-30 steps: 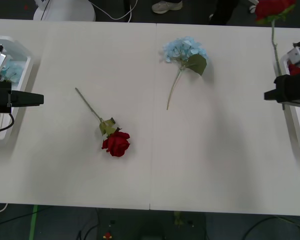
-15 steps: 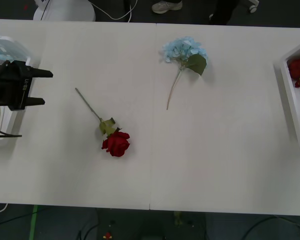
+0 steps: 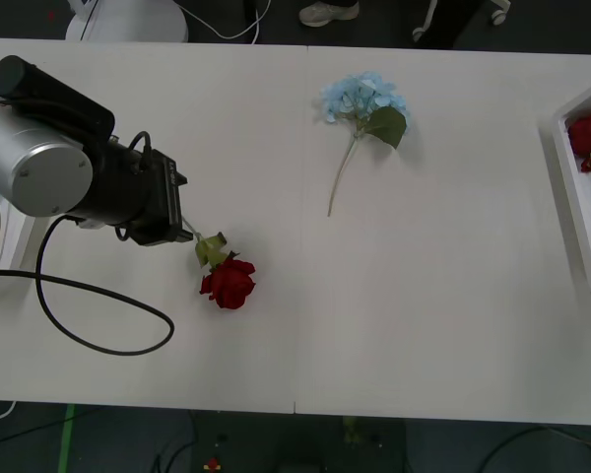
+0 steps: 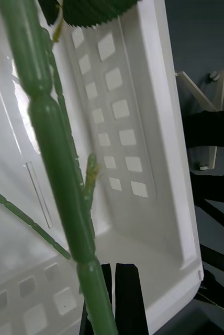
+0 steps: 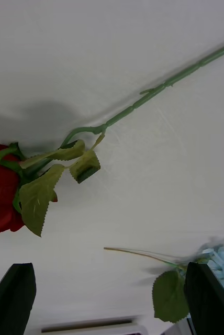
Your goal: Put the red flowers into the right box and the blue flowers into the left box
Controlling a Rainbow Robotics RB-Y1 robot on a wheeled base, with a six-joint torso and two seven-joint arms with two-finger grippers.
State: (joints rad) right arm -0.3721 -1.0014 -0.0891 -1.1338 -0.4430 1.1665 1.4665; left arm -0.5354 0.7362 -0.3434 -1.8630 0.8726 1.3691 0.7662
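Note:
One red flower (image 3: 229, 284) lies on the table left of centre, its stem (image 5: 159, 89) running under my left gripper (image 3: 174, 210). That gripper (image 5: 109, 272) hovers open above the stem, touching nothing. A blue flower (image 3: 364, 99) lies farther back near the middle. The right box (image 3: 571, 197) holds a red flower (image 3: 588, 131). My right gripper (image 4: 113, 267) hangs low over the right box (image 4: 159, 131), black fingers almost together, with a thick green stem (image 4: 54, 157) running down to them. The left box (image 3: 18, 244) is mostly hidden behind my left arm.
A black cable (image 3: 98, 315) from my left arm loops across the table near the front left. Open tabletop (image 3: 443, 296) spreads between the two flowers and the right box. Chair legs and feet stand beyond the far edge.
My left arm swung from over the left box to above the red flower's stem. The right arm, holding a red flower over the right box a second ago, left the front view.

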